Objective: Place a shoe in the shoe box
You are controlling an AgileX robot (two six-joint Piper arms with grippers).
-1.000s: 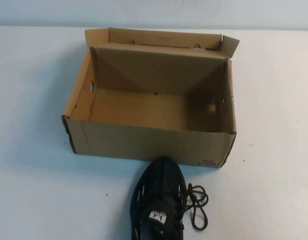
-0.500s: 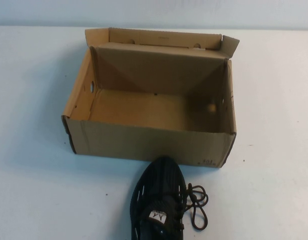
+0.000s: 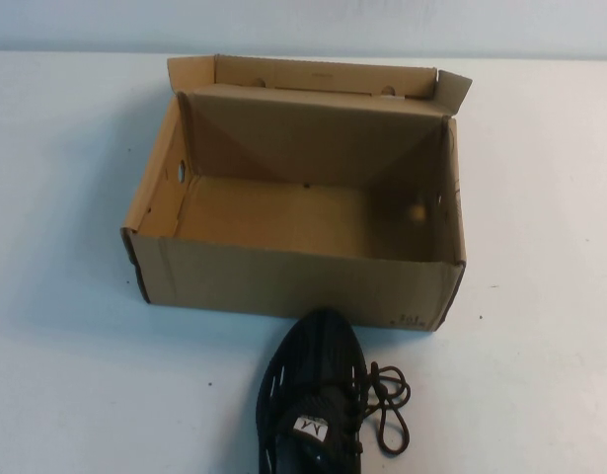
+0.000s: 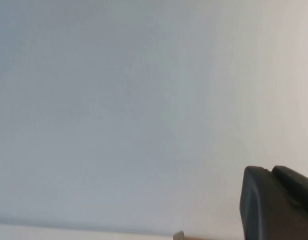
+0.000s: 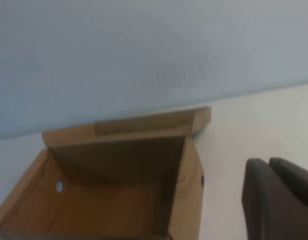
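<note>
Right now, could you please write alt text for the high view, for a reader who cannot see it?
An open, empty brown cardboard shoe box sits on a white table, and a black shoe lies just outside its near wall, toe toward the box, its laces trailing to the right. Neither the left gripper nor the right gripper appears in this view.

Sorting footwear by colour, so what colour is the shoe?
Black shoe, white tongue label; clearest in the high view. Neither pincer reaches it.

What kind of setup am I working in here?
Probably a plain lab tabletop: a bare white table against a pale wall, holding only the open shoe box and the shoe. Neither hand shows from above.
</note>
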